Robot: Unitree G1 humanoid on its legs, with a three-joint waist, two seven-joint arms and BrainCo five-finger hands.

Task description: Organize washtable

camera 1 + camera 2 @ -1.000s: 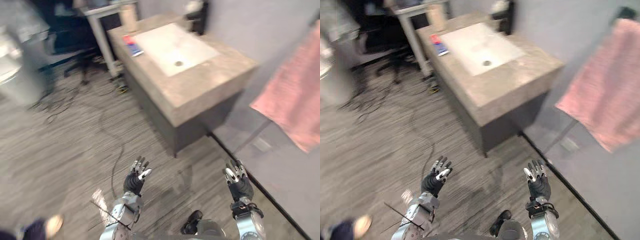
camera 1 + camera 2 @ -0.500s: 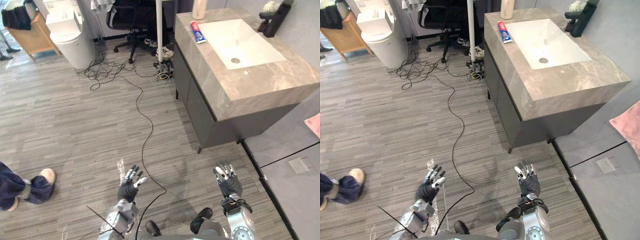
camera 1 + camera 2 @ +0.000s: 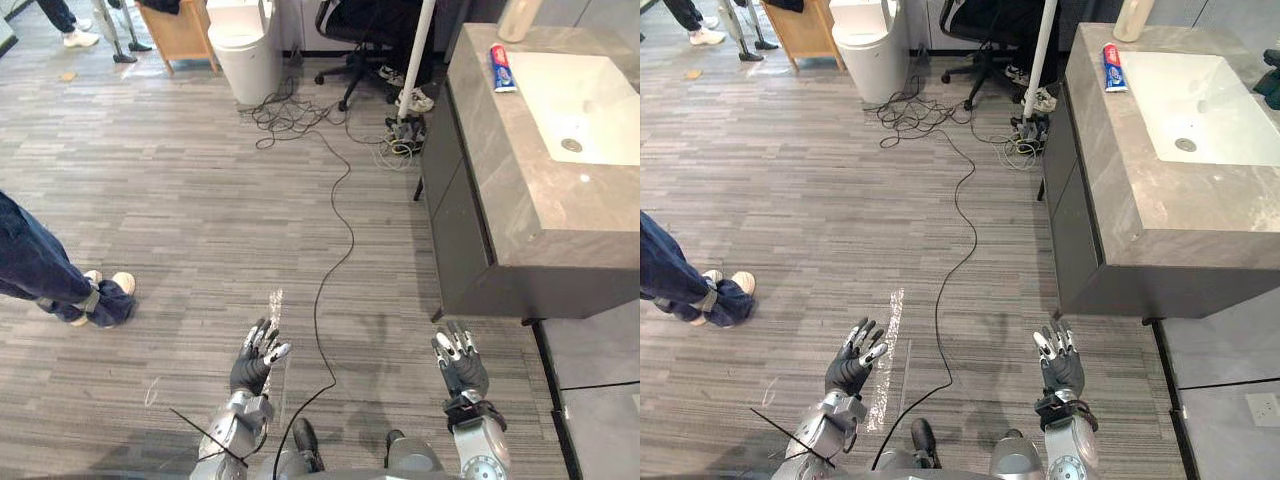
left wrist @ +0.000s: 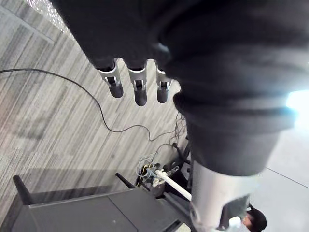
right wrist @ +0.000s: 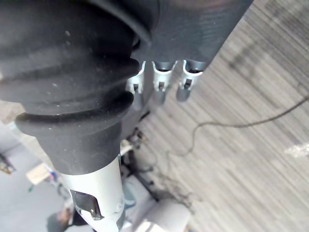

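One toothpaste tube (image 3: 501, 68) (print unreadable) lies on the washtable (image 3: 540, 215).

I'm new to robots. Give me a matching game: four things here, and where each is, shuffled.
1 toothpaste tube
2 white toilet
3 person's legs
4 left robot hand

A at the view's left edge, on the floor
B open, above the floor
C lying on the counter beside the basin
D next to the wooden cabinet

Pairs: 1-C, 2-D, 3-A, 4-B

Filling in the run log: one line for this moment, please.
left hand: open, empty | right hand: open, empty | toothpaste tube: on washtable, beside sink
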